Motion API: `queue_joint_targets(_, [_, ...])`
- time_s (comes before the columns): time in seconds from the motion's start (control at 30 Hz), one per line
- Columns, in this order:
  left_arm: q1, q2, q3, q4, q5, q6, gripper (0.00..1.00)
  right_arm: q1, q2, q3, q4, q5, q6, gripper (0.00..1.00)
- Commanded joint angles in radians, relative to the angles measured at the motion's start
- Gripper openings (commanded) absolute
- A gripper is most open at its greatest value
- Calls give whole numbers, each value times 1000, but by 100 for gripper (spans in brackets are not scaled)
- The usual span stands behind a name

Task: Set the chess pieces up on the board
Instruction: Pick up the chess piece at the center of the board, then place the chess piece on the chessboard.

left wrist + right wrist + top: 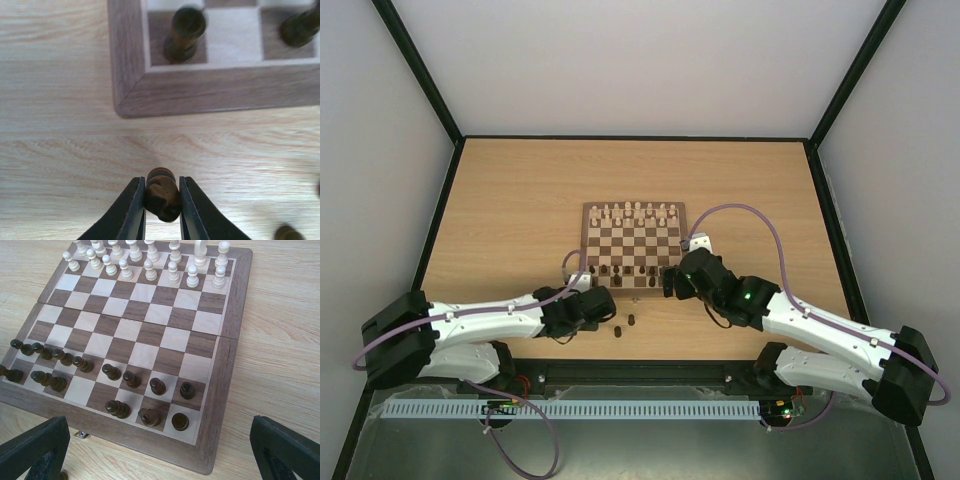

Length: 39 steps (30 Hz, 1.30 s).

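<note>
While the left claw is clenched on a dark chess piece, its two fingers pressing it from either side, it sits low over the counter just off the near left corner of the board. Whether the piece touches the counter cannot be told. The right claw hangs at the board's near right corner, released, its fingers spread wide with nothing between them. Dark pieces stand along the board's two near rows and cream pieces on the two far rows. Two loose dark pieces lie on the counter near the left claw.
</note>
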Motion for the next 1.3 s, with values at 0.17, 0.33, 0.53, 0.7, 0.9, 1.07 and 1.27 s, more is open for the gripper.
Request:
queue_joint_targets(0.17, [6,39,227,-100,-69,102,17,-2,-24,-13,6,14,11,99])
queue_joint_targets(0.33, [37,120,298,-75,-60,173,18,-2,-24,-13,4,19,11,99])
queue_joint_targets(0.53, [96,149,302,-34,-37,226,18,-3,-20,-13,4,22,13,99])
queue_joint_targets(0.7, [129,148,283,16,-10,262,18,-2,-14,-11,5,17,11,99])
queue_joint_targets(0.9, [131,168,275,76,30,294,18,-2,-9,-11,6,18,11,99])
queue_joint_targets(1.07, [136,197,274,69,15,287,18,-2,-5,-12,7,16,13,99])
queue_joint_targets(1.27, [151,201,256,70,-1,279,18,-2,2,-12,9,9,11,99])
